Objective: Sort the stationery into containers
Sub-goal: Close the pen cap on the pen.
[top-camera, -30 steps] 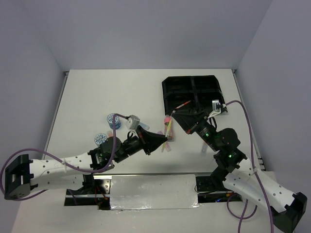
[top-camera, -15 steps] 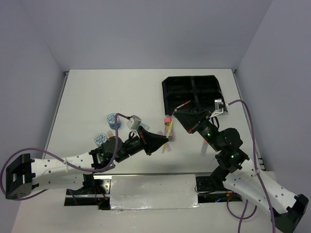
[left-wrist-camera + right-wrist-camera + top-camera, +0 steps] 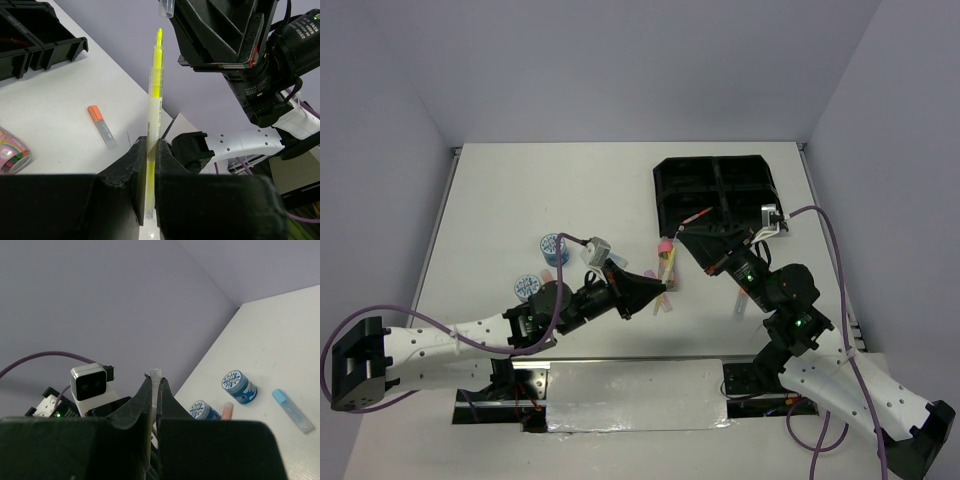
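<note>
My left gripper [image 3: 658,284] [image 3: 148,143] is shut on a thin yellow pen [image 3: 154,95] [image 3: 667,263], which stands bare-tipped above the jaws. My right gripper [image 3: 681,236] [image 3: 155,381] is shut on a small clear pen cap [image 3: 156,373], just above the pen's tip; the cap also shows in the left wrist view [image 3: 166,7]. The black four-compartment tray [image 3: 670,172] [image 3: 60,47] sits at the far right, with a thin orange pen [image 3: 698,215] in it. Two blue-white tubs stand on the left and show in the right wrist view [image 3: 239,386] [image 3: 204,410].
A short orange-capped marker [image 3: 102,127] lies on the table beyond my left gripper. A blue-capped marker [image 3: 293,410] and a pink stick [image 3: 227,410] lie near the tubs. Pink items [image 3: 664,300] lie under my left gripper. A colourful jar lies near the middle.
My right gripper has stayed just above the pen's tip. My left arm and the yellow pen have stayed still.
</note>
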